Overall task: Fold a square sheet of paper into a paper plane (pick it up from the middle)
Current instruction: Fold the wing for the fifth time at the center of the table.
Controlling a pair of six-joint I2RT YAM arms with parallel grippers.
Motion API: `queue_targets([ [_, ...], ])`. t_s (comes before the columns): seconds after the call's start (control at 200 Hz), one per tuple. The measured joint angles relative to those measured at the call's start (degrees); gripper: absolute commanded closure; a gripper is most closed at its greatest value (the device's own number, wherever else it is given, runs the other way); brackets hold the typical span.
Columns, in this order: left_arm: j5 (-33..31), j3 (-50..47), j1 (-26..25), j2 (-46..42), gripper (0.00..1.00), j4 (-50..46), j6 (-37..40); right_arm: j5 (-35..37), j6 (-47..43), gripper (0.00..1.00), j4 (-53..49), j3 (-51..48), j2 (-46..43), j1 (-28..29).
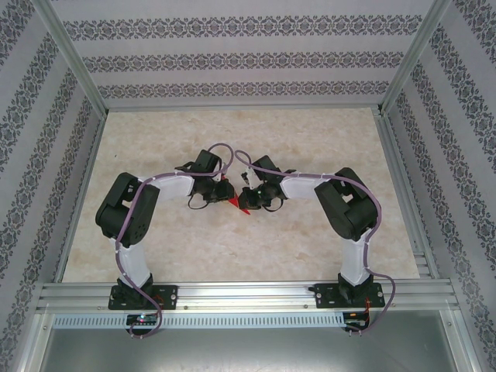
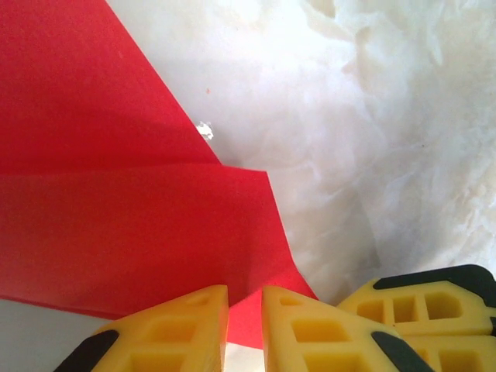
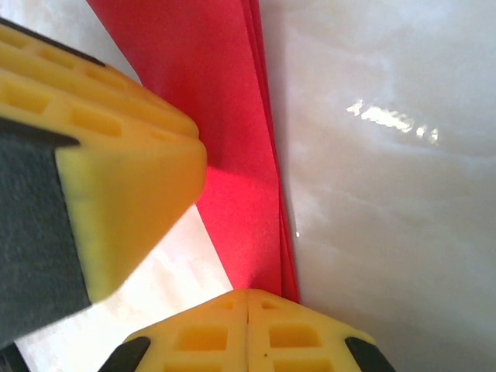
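Mid-fold, judging by the layers. Red paper (image 1: 232, 204) flat at the middle of the desk (image 1: 310, 256), right between the two hands. From the left wrist: one flap laid over another, a slanted edge crossing a straight one, a pointed corner reaching down to the left hand (image 2: 244, 301). Fingers (image 2: 194, 325) there a sliver apart, red visible in the slit; no firm pinch, by the look of it. Right hand (image 3: 248, 310) pressed together, tips down at the long edge of the paper, several layers stacked there. Hard to tell whether clamped on that edge or just pressing on it.

Likely step: setting a crease along that stacked edge. To do it well:

- Hold the closed right hand low and flat on the layers as an anchor, to stop any sliding on the smooth desk.
- Run along the fold line, not across it, with light, steady pressure.
- Line up the edges before pressing; no undoing a wrong crease in thin paper.
- Place the left hand near but off the right hand's fingers, ready to pin the corner down.
- Avoid lifting either side, so as not to spring the flaps open.
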Motion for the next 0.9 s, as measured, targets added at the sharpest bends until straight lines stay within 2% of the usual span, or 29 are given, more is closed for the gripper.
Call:
queue_targets([
  [0.375, -1.5, 0.0, 2.5, 0.0, 0.80, 0.0, 3.7, -0.5, 0.0, 0.94, 0.0, 0.1, 0.3, 0.0],
  [0.899, -3.0, -0.1, 6.4, 0.2, 0.81, 0.1, 5.0, -0.9, -0.2, 0.94, -1.0, 0.6, 0.7, -0.3],
])
